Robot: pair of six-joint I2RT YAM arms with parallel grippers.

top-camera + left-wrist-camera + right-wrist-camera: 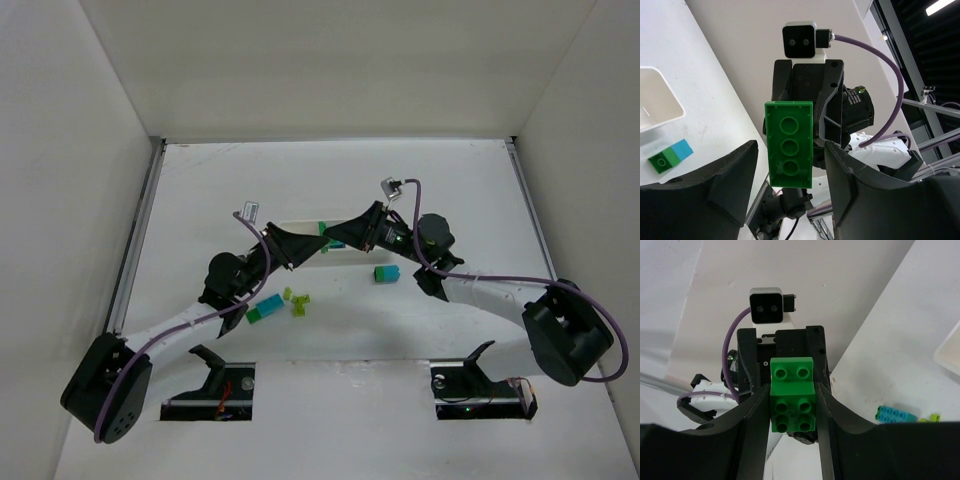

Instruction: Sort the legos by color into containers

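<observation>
My right gripper (792,390) is shut on a green lego (792,399), a stack of two bricks, held in the air. In the top view the two grippers meet tip to tip over the white tray (300,225), the right gripper (342,236) facing the left gripper (298,246). In the left wrist view the same green lego (790,145) shows its underside between my left gripper's (791,148) wide-open fingers, and neither finger touches it. The tray's compartments are mostly hidden by the arms.
On the table lie a cyan-and-green lego (385,273), another cyan-and-green one (263,309) and pale yellow-green bits (298,301). A tray corner (657,102) shows in the left wrist view with a green-cyan lego (670,155) beside it. The right wrist view shows a cyan lego (895,415).
</observation>
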